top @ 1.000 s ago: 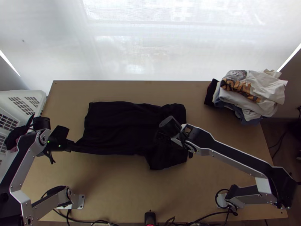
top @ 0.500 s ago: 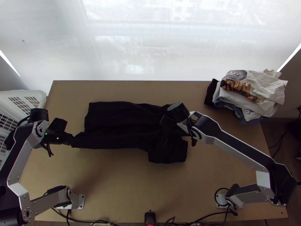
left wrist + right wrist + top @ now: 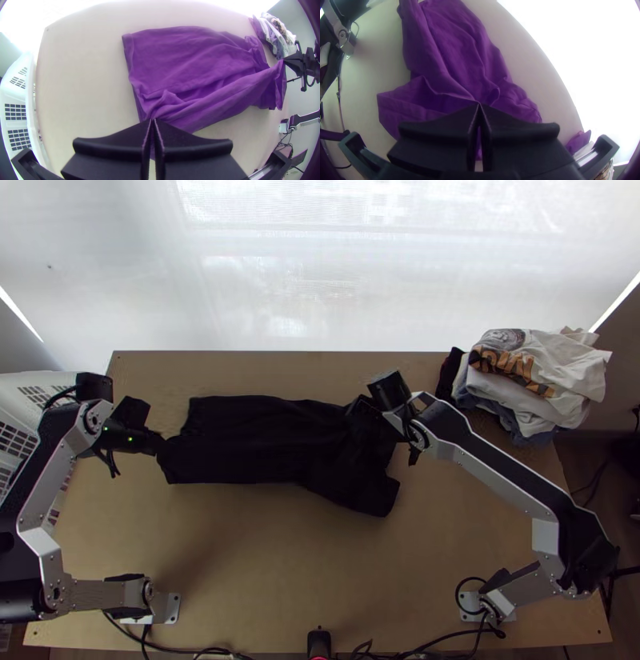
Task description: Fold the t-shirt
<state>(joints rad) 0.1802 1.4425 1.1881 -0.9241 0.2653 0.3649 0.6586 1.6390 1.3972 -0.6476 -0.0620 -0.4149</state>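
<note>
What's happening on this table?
A two-armed robot seems to be partway through folding a t-shirt. Its left pincer is closed on the cloth near one end, its right pincer on cloth toward the other, with long creases running between them. The fold doesn't look finished. A pile of clothes sits at the far right of the table.

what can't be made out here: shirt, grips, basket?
- Lower layers of the t-shirt: top view, under the upper cloth.
- Cloth pinched in the left gripper: left wrist view, behind its fingers.
- Cloth pinched in the right gripper: right wrist view, behind its fingers.
- Outer side of the basket: top view, cut off by the left edge.
</note>
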